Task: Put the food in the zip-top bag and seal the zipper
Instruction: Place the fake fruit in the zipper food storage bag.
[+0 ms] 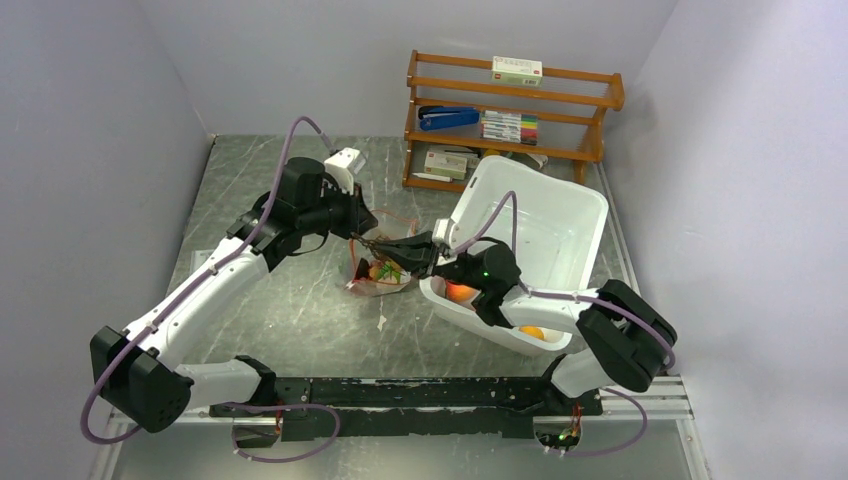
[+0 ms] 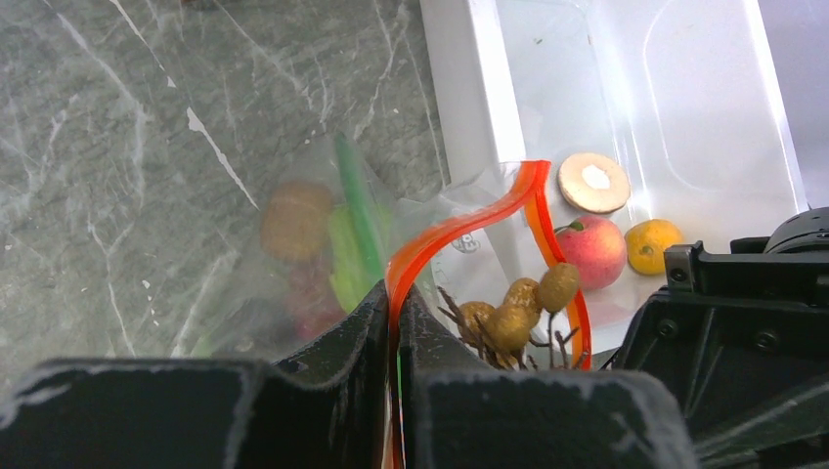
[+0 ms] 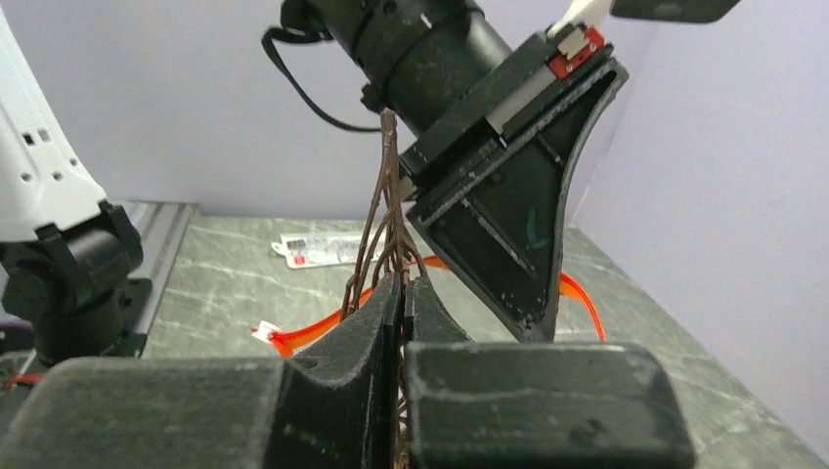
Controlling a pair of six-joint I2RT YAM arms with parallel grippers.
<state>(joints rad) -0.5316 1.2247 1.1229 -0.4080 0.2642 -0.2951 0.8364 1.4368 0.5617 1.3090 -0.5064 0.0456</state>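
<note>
The clear zip-top bag (image 1: 385, 272) lies between both arms, its mouth held up. My left gripper (image 2: 393, 303) is shut on the red-orange zipper (image 2: 459, 223) at one side of the open mouth. Through the plastic show a green pod (image 2: 352, 205), a blurred orange-brown round food (image 2: 293, 220) and something red (image 2: 311, 298). My right gripper (image 3: 403, 285) is shut on the thin twigs (image 3: 384, 215) of the brown berry cluster (image 2: 513, 318), which hangs inside the loop of the mouth. In the top view the two grippers (image 1: 362, 236) (image 1: 412, 252) nearly meet over the bag.
A white bin (image 1: 530, 180) stands tilted just right of the bag, holding a peach-coloured fruit (image 2: 596, 249), a small orange fruit (image 2: 650, 244) and an upturned mushroom (image 2: 593, 183). A wooden shelf (image 1: 510, 110) with boxes and pens stands at the back.
</note>
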